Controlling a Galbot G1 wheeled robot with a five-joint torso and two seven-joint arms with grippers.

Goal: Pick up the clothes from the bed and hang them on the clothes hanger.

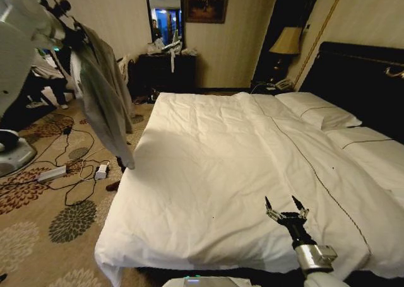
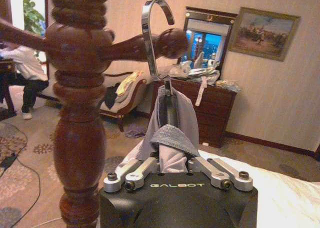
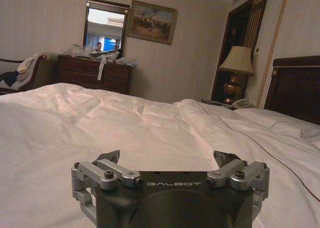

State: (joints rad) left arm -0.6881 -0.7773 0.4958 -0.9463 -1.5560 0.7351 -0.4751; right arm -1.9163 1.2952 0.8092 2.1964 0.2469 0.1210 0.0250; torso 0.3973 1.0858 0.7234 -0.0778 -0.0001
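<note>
Clothes (image 1: 104, 104): grey shirt, thin, limp, likely light; left gripper (image 2: 172, 160) clamps collar under clothes hanger (image 2: 152, 32) hook, beside wooden post (image 2: 80, 102). Right gripper (image 1: 286, 211) spread wide over white duvet.

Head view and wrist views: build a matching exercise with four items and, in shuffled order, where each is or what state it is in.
1. grey shirt
2. right claw
3. wire hook
4. table lamp

A. open above the white duvet
B. beside the wooden stand's peg
C. hanging off the bed, gripped by the left claw
D. next to the dark headboard

Pairs: 1-C, 2-A, 3-B, 4-D
</note>
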